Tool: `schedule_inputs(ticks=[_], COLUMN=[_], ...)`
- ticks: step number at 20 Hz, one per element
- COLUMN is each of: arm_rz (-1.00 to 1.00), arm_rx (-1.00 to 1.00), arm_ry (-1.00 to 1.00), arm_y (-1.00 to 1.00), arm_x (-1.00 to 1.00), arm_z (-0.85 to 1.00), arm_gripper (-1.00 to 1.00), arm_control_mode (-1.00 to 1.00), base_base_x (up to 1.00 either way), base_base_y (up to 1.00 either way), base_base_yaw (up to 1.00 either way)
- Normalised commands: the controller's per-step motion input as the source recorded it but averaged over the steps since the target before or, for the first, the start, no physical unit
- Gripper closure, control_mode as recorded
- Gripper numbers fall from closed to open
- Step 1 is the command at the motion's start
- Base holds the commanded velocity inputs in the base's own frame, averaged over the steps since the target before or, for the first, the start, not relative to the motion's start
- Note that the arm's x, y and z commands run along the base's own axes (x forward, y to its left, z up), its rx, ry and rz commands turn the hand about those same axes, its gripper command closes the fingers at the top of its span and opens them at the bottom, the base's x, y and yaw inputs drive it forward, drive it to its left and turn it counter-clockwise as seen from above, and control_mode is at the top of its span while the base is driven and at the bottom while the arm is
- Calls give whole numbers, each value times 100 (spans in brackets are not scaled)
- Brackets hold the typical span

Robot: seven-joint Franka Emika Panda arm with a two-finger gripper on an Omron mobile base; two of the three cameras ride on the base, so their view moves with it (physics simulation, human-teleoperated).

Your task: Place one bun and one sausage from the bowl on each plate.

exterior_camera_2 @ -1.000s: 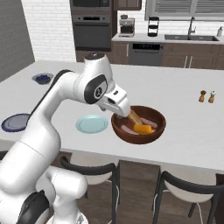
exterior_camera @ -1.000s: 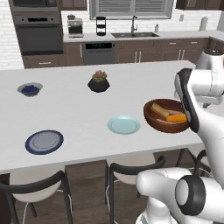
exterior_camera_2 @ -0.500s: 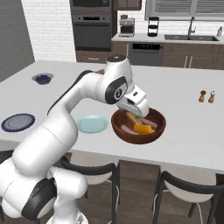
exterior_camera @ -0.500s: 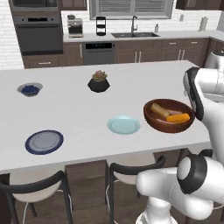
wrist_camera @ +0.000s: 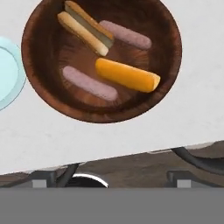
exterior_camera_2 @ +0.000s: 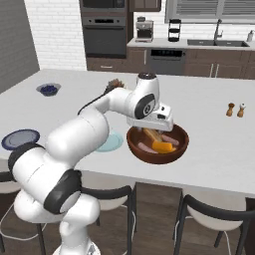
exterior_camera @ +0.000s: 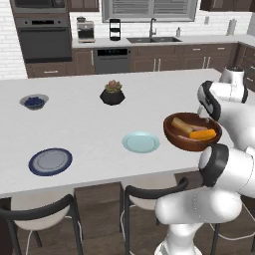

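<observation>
The dark wooden bowl [exterior_camera_2: 159,156] [exterior_camera: 185,143] [wrist_camera: 41,85] stands near the island's front edge. It holds two buns, one split and pale [wrist_camera: 85,27], one orange [wrist_camera: 127,75] [exterior_camera_2: 162,147] [exterior_camera: 203,134]. Beside them lie two sausages [wrist_camera: 125,34] [wrist_camera: 89,82]. My gripper [exterior_camera_2: 151,130] hangs open just above the bowl's left half, holding nothing. The hand view looks straight down into the bowl. The teal plate [exterior_camera: 141,142] [exterior_camera_2: 111,143] [wrist_camera: 5,74] lies bare just left of the bowl. The navy-rimmed plate [exterior_camera: 50,161] [exterior_camera_2: 20,139] lies bare at the far left.
A black plant pot [exterior_camera: 112,93] and a small bowl of blue berries [exterior_camera: 34,102] [exterior_camera_2: 49,89] stand farther back on the island. Salt and pepper shakers [exterior_camera_2: 235,109] are to the right. Stools [exterior_camera: 149,191] stand under the front edge.
My hand has swung right, from the bowl's left side to over the bowl. The buns, sausages and plates have not moved.
</observation>
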Motion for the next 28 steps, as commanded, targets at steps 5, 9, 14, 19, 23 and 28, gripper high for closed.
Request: schedule_inputs(ticks=[5,9,14,19,23,28], arm_rz=[24,13,15,22,21,9], arm_rx=[-4,-8,-1,0,0,0], arm_ry=[57,11,4,0,0,0], arm_y=[-30,-9,0,-11,-32,-19], arm_x=[59,1,12,17,20,24], arm_z=[-23,-76,-71,-43,-35,-12], arm_gripper=[-100,-100,-100,-100,-100,-100], arm_control_mode=[-100,-100,-100,-100,-100,-100], base_base_x=[0,0,0,0,0,0], base_base_y=[0,0,0,0,0,0], base_base_yaw=[0,0,0,0,0,0])
